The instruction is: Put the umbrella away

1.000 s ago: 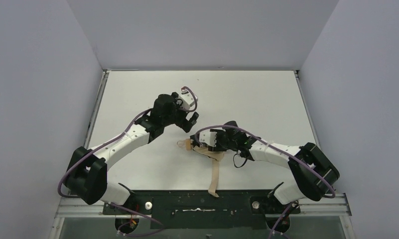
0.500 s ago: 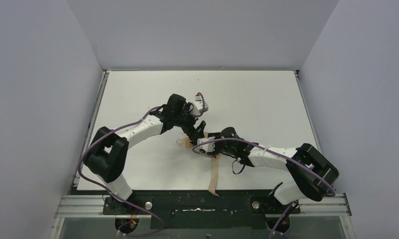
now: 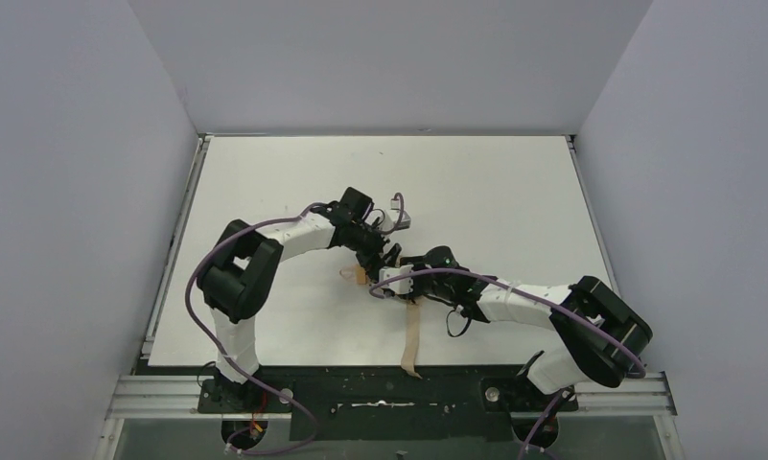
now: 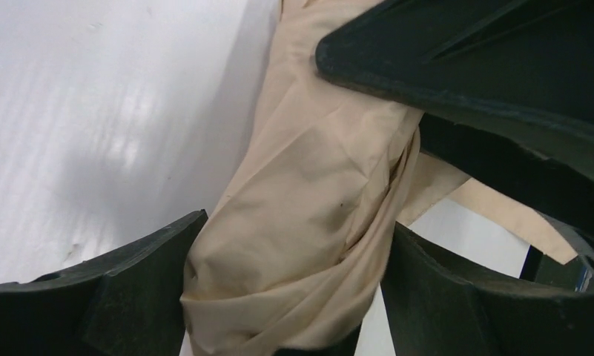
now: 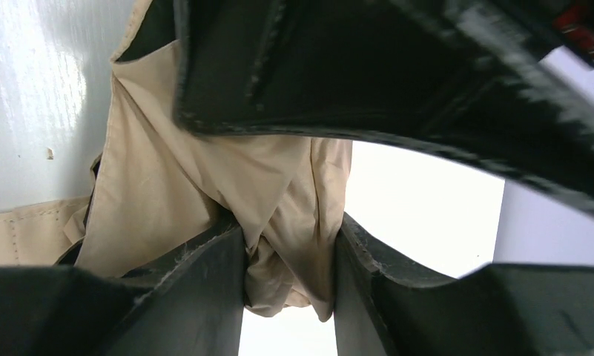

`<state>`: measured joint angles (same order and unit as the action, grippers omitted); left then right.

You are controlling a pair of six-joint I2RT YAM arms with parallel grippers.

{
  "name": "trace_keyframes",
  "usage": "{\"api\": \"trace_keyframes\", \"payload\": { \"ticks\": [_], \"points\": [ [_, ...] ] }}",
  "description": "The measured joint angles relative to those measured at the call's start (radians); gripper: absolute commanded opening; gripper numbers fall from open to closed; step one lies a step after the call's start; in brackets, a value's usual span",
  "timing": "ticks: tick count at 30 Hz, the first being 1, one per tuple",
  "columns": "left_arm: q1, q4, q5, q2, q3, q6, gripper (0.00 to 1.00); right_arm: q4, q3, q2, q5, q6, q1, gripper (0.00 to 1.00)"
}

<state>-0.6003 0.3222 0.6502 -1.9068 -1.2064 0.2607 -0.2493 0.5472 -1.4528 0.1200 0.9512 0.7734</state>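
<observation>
The umbrella (image 3: 353, 275) lies folded at the table's middle, a beige bundle with its small tan handle pointing left. Its long tan strap (image 3: 411, 335) trails toward the near edge. My right gripper (image 3: 391, 281) is shut on a twisted fold of the fabric (image 5: 175, 185), pinched between both fingers (image 5: 290, 226). My left gripper (image 3: 387, 255) has come down over the bundle from the far side. In the left wrist view its open jaws (image 4: 294, 230) straddle the fabric (image 4: 308, 170), the left finger (image 4: 130, 282) against it. The shaft and ribs are hidden.
The white table (image 3: 514, 192) is walled in by grey panels on three sides. A black rail (image 3: 380, 388) with the arm bases runs along the near edge. Both wrists crowd together over the umbrella, their purple cables looping close by.
My left arm has swung right and down from the far left onto the umbrella, its jaws narrowing round the fabric. My right gripper kept its hold and stayed in place.
</observation>
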Motion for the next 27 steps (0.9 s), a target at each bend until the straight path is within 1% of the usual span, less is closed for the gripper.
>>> {"api": "trace_keyframes", "payload": {
  "ticks": [2, 5, 8, 9, 10, 12, 15, 17, 20, 23, 25, 27],
  "points": [
    [-0.003, 0.026, 0.016, -0.036, -0.014, 0.01, 0.69, -0.001, 0.0, 0.0, -0.002, 0.0, 0.0, 0.08],
    [-0.011, 0.051, 0.035, -0.066, -0.048, 0.024, 0.58, -0.006, -0.003, 0.0, -0.006, 0.0, 0.0, 0.08],
    [-0.022, 0.073, 0.035, -0.085, -0.073, 0.045, 0.52, -0.012, -0.006, 0.0, -0.013, -0.001, 0.0, 0.09],
    [-0.025, 0.077, 0.035, -0.087, -0.076, 0.05, 0.47, -0.014, -0.008, 0.0, -0.014, -0.001, 0.0, 0.09],
    [-0.026, 0.079, 0.034, -0.087, -0.077, 0.055, 0.39, -0.018, -0.009, 0.0, -0.015, -0.003, 0.0, 0.09],
    [-0.03, 0.087, 0.027, -0.089, -0.081, 0.068, 0.29, -0.026, -0.013, 0.0, -0.017, -0.006, 0.001, 0.1],
    [-0.043, 0.105, 0.015, -0.09, -0.088, 0.11, 0.13, -0.036, -0.016, -0.003, -0.024, -0.013, 0.0, 0.18],
    [-0.053, 0.116, 0.001, -0.09, -0.099, 0.127, 0.06, -0.039, -0.016, -0.003, -0.028, -0.019, 0.0, 0.25],
    [-0.065, 0.138, -0.021, -0.091, -0.116, 0.142, 0.0, -0.036, -0.016, 0.003, -0.034, -0.029, 0.0, 0.4],
    [-0.074, 0.145, -0.025, -0.092, -0.127, 0.143, 0.0, -0.003, -0.023, 0.041, -0.041, -0.062, 0.0, 0.52],
    [-0.084, 0.149, -0.037, -0.094, -0.134, 0.135, 0.0, 0.047, -0.029, 0.105, -0.048, -0.107, 0.0, 0.58],
    [-0.084, 0.152, -0.041, -0.096, -0.137, 0.129, 0.0, 0.105, -0.03, 0.199, -0.056, -0.164, 0.0, 0.61]
  ]
}}
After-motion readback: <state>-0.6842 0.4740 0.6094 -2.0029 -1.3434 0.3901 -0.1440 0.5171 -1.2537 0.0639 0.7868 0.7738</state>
